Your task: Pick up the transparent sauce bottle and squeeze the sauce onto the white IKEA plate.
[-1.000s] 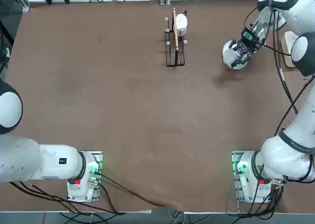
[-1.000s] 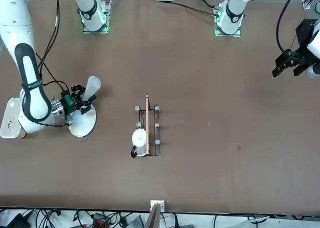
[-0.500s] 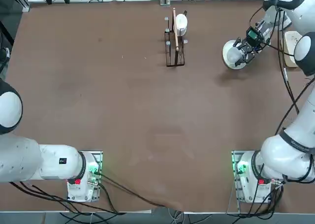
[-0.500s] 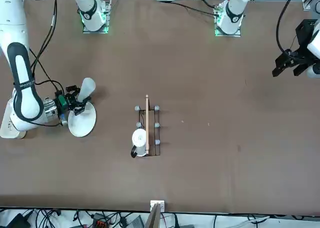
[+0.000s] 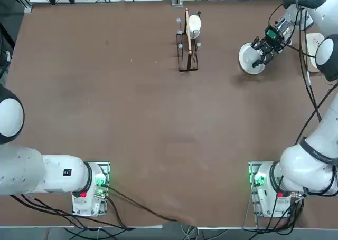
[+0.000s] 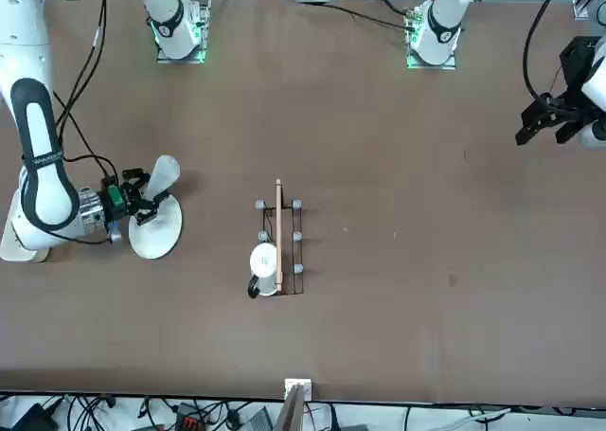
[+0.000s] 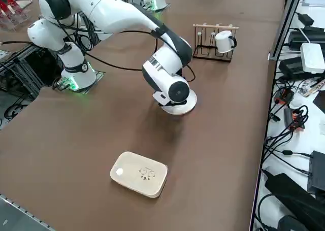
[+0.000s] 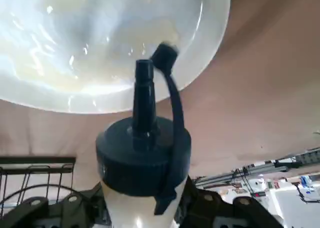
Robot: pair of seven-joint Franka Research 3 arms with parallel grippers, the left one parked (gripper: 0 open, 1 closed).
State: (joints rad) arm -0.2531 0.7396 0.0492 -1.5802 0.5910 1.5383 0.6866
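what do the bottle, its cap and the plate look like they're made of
Bottle, held in the right gripper over the plate: probably soft plastic, milky and translucent. Cap: likely hard plastic, dark blue, matte, with a tethered stopper. Plate: glossy white, sharp highlights; ceramic or glazed, can't tell which.

this is a robotics lab, not a home or kitchen. beneath the right gripper [image 6: 140, 198] spreads a wide brown table [image 5: 132, 118] with arm bases bolted to it, their green lights [image 5: 257, 180] glowing well behind the gripper. loose black cables [image 7: 289, 114] and power bricks crowd the floor off the table's edge beyond it. a bare wire rack with one mug [image 5: 194, 25] stands apart to its side, looking like a test prop.
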